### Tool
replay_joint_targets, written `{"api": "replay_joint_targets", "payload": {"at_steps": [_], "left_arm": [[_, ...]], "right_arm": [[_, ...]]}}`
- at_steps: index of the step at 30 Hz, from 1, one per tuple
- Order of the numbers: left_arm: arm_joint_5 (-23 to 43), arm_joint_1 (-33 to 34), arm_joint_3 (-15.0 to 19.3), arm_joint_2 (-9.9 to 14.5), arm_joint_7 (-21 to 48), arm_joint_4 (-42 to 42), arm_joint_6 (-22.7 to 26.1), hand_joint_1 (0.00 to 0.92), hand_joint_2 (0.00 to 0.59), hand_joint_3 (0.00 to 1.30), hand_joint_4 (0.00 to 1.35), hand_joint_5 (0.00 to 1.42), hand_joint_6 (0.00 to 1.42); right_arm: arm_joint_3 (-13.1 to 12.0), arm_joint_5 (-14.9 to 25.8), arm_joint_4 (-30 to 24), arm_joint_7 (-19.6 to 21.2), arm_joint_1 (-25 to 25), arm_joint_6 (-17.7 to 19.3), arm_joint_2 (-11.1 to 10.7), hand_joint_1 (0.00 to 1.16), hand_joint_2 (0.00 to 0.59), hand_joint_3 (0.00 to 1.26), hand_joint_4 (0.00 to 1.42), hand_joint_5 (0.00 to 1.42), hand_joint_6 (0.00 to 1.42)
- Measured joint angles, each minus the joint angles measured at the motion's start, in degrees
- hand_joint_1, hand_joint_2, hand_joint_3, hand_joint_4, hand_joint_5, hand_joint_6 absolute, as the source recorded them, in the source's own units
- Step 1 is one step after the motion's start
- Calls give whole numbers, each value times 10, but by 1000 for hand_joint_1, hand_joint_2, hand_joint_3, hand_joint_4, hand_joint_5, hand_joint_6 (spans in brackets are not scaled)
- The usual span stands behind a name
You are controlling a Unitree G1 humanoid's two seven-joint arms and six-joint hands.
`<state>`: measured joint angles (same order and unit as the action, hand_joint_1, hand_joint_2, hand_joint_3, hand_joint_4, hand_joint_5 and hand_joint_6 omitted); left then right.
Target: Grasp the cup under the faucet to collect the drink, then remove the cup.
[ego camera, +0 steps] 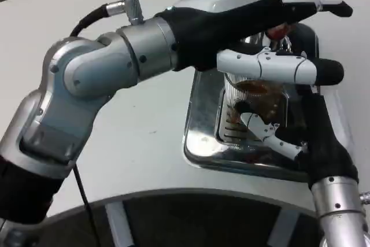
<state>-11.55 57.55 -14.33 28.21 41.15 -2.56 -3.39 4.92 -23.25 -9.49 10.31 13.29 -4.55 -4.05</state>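
Right robot hand (289,134) open beside cup (257,93) on tray (199,125), right of centre | left robot hand (277,33) above, grasp unclear | risk: drink spills if jolted.

I see a white table (144,125) under a shiny silver drip tray (202,131). The cup (254,99) is clear, with amber-brown drink inside. My left hand (254,33) is white and black on a silver forearm; my right hand (289,137) shows the same white and black. Something red (276,29) peeks by the chrome faucet (284,41).
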Motion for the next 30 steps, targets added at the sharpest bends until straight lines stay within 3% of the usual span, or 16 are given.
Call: {"api": "replay_joint_targets", "payload": {"at_steps": [23, 30], "left_arm": [[1, 6, 0, 1, 5, 8, -7, 0, 98, 161, 58, 60, 124], [1, 6, 0, 1, 6, 10, -10, 0, 100, 167, 58, 60, 124]], "right_arm": [[-1, 9, 31, 0, 25, 0, 16, 731, 234, 0, 0, 3, 36], [-1, 21, 46, 0, 35, 0, 23, 732, 234, 0, 0, 51, 99]]}}
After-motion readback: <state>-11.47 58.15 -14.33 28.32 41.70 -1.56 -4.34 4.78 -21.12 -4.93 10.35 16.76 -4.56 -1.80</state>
